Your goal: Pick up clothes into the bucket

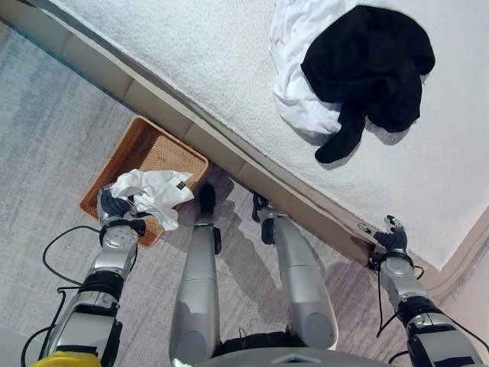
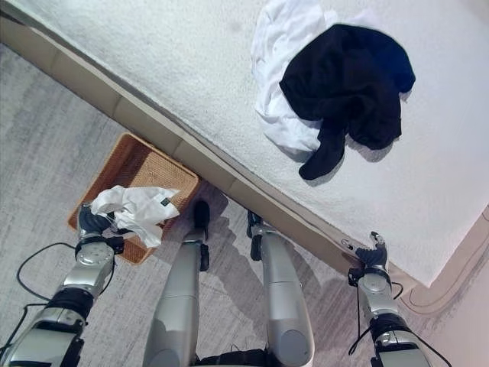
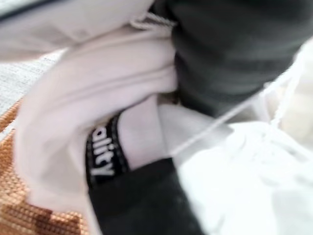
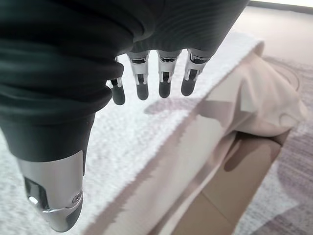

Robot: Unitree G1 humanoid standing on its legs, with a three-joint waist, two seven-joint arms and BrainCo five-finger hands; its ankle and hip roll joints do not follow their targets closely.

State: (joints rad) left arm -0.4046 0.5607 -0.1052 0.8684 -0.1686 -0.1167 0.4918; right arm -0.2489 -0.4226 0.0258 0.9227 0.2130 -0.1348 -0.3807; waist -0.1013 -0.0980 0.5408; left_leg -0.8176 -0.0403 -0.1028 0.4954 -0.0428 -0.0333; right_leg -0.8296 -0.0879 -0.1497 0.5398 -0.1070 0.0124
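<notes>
My left robot hand point(image 1: 114, 205) grips a white garment point(image 1: 157, 193) over the basket point(image 1: 157, 149) on the floor. Right robot hand point(image 1: 391, 238) hangs released at the bed point(image 1: 191, 61) edge. Black garment point(image 1: 370, 65) atop white shirt point(image 1: 294, 46) on the bed: soft, light, floppy; I'd bunch-grab mid-fabric.

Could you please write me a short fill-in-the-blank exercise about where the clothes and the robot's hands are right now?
1. The left hand holds a ____ garment over the woven basket.
2. On the bed, a black garment lies on top of a ____ one.
3. The right hand hangs over the bed's edge with its fingers ____.

Missing words: white; white; open
</notes>
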